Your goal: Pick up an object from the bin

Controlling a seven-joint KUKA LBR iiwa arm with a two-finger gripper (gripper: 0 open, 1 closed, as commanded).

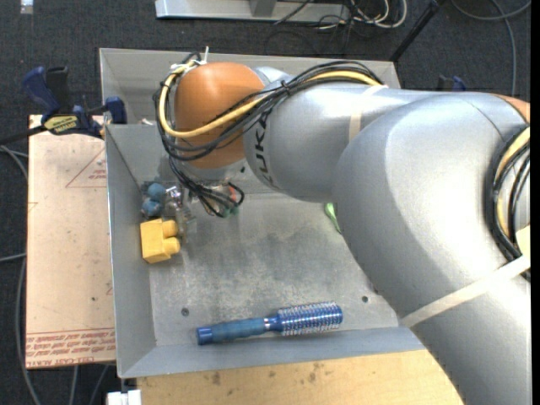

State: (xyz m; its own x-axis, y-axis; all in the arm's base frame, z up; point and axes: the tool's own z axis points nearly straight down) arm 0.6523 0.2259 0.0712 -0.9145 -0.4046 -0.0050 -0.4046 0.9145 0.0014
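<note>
Orange cover (215,112) on the wrist hangs over the upper left quarter of the grey metal bin (253,256), with black and yellow cables (181,137) looped round it. The claw (179,211) pokes out beneath it, close to the left wall. From my desk I cannot tell whether the claw is spread or pressed together, or whether it pinches anything: its metal end is half lost under the cover and a tangle of wires. Nearest thing is a yellow block (158,241), chunky, with two small knobs on its right side, lying on the bin floor close against the left wall, about halfway down it. It sits just below and a shade left of the claw's end. The block's upper right corner comes right up to the metal, but touching or apart I cannot make out. A small blue-grey lump (153,194) lies just left of the claw, above the block and also by the left wall. Well apart from the claw, along the near wall, a blue hairbrush (270,322) lies flat — plain handle to the left, bristled head to the right. A scrap of green (332,215) peeks out at the edge of the grey arm (396,192) on the right side of the bin.
</note>
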